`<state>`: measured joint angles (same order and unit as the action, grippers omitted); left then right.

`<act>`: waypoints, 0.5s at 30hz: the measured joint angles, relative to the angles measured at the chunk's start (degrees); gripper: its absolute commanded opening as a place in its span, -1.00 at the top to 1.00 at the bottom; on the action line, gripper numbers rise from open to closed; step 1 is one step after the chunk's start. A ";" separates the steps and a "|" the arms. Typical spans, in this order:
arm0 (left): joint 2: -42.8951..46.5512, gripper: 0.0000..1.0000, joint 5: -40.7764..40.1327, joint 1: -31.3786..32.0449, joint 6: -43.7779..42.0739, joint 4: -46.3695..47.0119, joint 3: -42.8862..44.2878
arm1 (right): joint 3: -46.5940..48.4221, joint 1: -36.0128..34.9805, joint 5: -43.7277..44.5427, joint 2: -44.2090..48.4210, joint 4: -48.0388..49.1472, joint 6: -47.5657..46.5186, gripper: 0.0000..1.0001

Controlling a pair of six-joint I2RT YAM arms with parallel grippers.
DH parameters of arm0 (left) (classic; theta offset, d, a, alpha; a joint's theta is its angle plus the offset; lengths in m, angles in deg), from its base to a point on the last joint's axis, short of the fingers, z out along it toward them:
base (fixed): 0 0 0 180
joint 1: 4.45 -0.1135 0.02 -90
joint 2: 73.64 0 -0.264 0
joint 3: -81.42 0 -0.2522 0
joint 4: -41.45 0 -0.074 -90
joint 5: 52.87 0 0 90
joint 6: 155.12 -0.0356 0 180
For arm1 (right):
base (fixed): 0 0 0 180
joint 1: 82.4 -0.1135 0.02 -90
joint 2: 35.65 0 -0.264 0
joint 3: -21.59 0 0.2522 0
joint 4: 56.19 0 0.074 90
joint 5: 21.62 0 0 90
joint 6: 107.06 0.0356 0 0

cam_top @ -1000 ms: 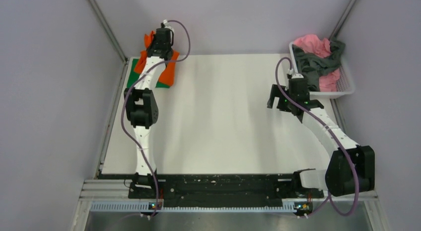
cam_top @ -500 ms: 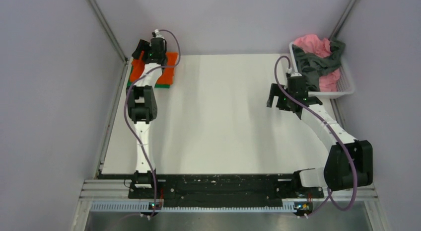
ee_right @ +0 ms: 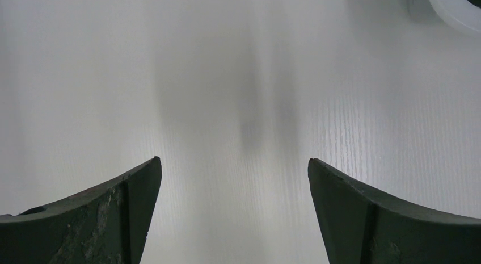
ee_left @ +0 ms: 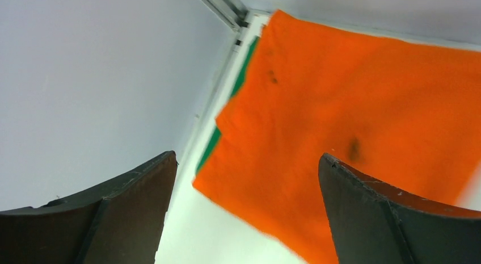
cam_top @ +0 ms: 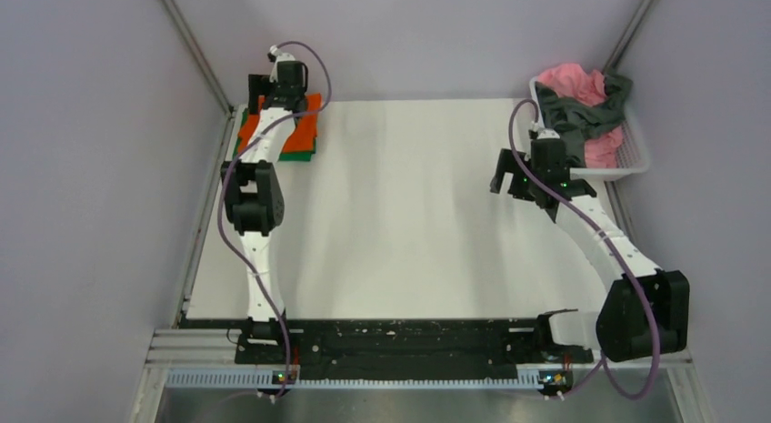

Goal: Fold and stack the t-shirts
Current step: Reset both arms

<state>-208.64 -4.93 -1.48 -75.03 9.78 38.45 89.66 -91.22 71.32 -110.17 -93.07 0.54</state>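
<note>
Overhead, the left gripper (cam_top: 259, 85) sits in the upper left of the frame, over an orange t-shirt (cam_top: 309, 123) folded flat on a green t-shirt (cam_top: 295, 156) at a corner of the table (cam_top: 409, 223). The right gripper (cam_top: 503, 176) hangs right of centre, near a white basket (cam_top: 636, 159) holding a pink t-shirt (cam_top: 568, 79) and a dark grey t-shirt (cam_top: 573, 118).

Left wrist view: the fingers (ee_left: 136, 196) stand wide apart, empty, above the orange cloth, with a green edge showing on its left.

Right wrist view: the fingers are likewise spread over bare tabletop, with the basket rim at top right.

Orange t-shirt (ee_left: 351, 105), green t-shirt (ee_left: 243, 76)
</note>
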 measured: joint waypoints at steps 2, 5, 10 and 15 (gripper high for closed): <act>6.01 -0.98 2.36 1.68 4.50 -1.99 -5.29 | -0.70 0.00 0.02 2.16 0.46 0.66 -0.97; 16.06 -0.98 6.34 5.84 9.57 -3.41 -13.81 | -2.93 0.00 -0.02 5.79 0.90 2.01 -0.97; 30.93 -0.97 9.77 15.28 17.42 -2.89 -29.07 | -8.31 0.00 -0.83 12.22 0.59 4.59 -0.97; 45.11 -0.97 22.23 20.81 29.88 -3.65 -50.88 | -13.77 0.00 -1.29 19.43 -1.42 6.36 -0.98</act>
<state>-163.53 17.30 19.32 -45.15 6.13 -12.44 75.89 -91.22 70.03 -90.74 -94.49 6.90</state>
